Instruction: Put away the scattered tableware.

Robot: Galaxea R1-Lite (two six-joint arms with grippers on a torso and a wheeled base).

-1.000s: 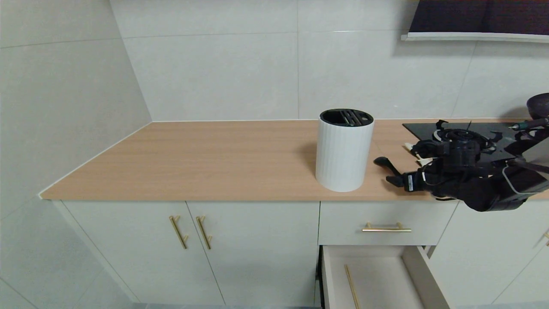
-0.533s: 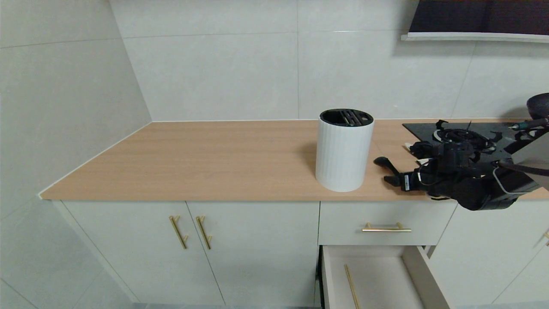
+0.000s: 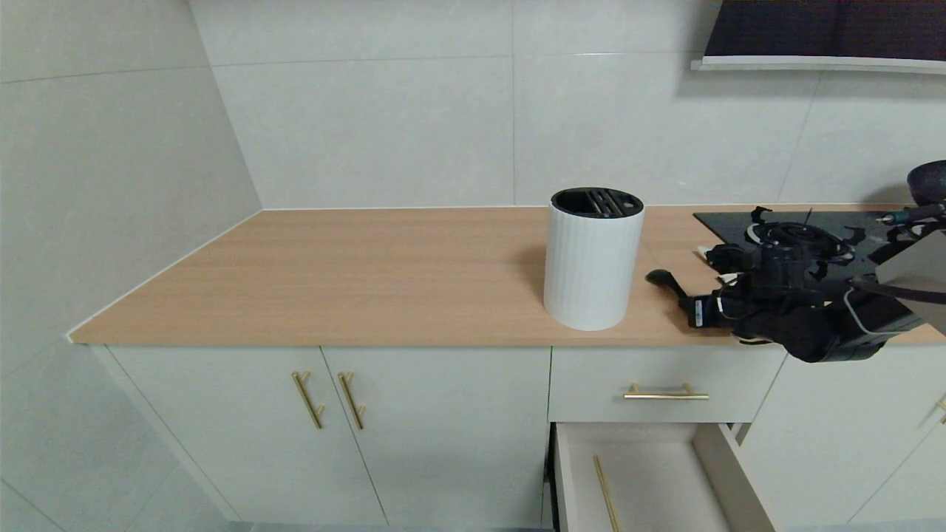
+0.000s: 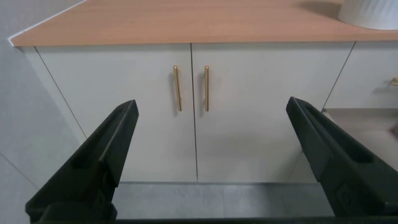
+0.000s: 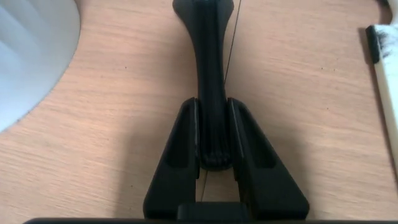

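One black utensil handle is clamped in right gripper jaws; left gripper jaws are spread open. It should be lifted straight, then tipped vert. into white holder.

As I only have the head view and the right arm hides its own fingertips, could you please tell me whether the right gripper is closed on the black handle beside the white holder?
Observer: Yes. The right wrist view shows the right gripper shut on the black handle, its fingers touching both sides.
Operator: Thank you. Where along the handle is the grip?
Observer: At its very end, which sits between the fingers.
Operator: And the left gripper, please?
Observer: The left gripper is open and faces the cabinet doors below the counter.
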